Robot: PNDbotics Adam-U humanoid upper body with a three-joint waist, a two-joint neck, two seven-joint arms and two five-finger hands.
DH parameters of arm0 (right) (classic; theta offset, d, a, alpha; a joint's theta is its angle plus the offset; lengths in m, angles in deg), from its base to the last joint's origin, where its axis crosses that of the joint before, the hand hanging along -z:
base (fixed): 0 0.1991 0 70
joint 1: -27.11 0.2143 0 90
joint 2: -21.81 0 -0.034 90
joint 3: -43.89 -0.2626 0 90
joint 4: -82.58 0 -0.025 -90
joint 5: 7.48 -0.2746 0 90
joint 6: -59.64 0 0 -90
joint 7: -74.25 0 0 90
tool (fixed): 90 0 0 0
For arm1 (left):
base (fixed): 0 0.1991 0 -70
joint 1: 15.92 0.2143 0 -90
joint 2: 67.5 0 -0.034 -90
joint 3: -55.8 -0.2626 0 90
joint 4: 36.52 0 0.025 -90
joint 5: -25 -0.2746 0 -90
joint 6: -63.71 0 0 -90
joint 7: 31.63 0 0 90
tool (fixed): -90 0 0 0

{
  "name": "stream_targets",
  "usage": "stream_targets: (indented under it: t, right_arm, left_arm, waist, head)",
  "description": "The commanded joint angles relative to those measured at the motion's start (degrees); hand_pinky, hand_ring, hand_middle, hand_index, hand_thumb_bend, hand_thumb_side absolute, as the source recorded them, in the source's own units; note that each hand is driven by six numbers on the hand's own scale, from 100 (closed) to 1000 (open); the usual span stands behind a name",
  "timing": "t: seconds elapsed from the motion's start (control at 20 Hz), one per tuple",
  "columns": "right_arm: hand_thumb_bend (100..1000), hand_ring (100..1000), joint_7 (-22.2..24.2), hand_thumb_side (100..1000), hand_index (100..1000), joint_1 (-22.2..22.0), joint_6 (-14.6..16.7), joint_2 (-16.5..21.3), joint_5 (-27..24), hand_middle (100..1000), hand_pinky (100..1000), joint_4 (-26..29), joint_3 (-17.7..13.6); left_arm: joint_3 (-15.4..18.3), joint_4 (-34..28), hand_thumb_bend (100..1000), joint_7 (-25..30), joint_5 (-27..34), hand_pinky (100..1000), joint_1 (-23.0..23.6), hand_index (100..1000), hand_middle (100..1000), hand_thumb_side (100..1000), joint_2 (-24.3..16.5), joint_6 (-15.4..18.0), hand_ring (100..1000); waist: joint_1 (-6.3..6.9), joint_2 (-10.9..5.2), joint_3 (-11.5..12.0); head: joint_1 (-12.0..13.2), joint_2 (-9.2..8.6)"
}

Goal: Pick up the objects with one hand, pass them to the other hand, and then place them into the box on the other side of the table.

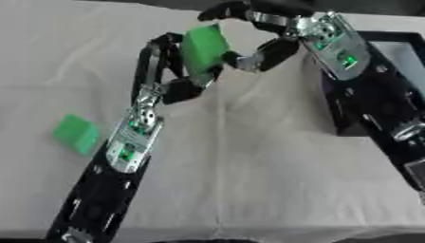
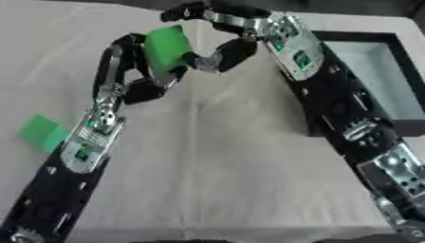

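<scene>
Up high at the far middle, the left hand [image 1: 170, 71] grips a green block [image 1: 203, 47] while the right hand [image 1: 262, 35] curls at its right edge. Both eye views show the black box's [image 2: 398, 71] pale inside. Another green block [image 1: 76, 134] lies left on the white-clothed tabletop [image 1: 249, 166].

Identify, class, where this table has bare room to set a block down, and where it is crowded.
Free: the white cloth between the two forearms, and the inside of the black box at right. Crowded: top centre, where the left hand and right hand meet around the held green block. A second green block lies at left.
</scene>
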Motion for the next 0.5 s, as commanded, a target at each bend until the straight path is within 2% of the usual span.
stream_targets:
  t: [0.05,0.5]
  right_arm:
    - [152,987,17.8,467,1000,0.8,17.7,1.1,0.4,946,1000,0.1,-0.4]
    - [166,987,17.8,480,1000,0.6,17.9,0.9,1.1,946,1000,-0.2,-0.6]
  left_arm:
    - [-0.4,-0.7,100,0.1,0.3,362,-1.1,408,242,116,0.7,0.3,263]
    - [-1.1,-0.9,100,1.2,0.6,362,-1.1,408,242,116,0.9,1.5,263]
  waist:
    - [0.08,-0.90,0.0]
    - [-0.12,-0.75,0.1]
  head:
    - [0.0,0.07]
    - [0.0,0.14]
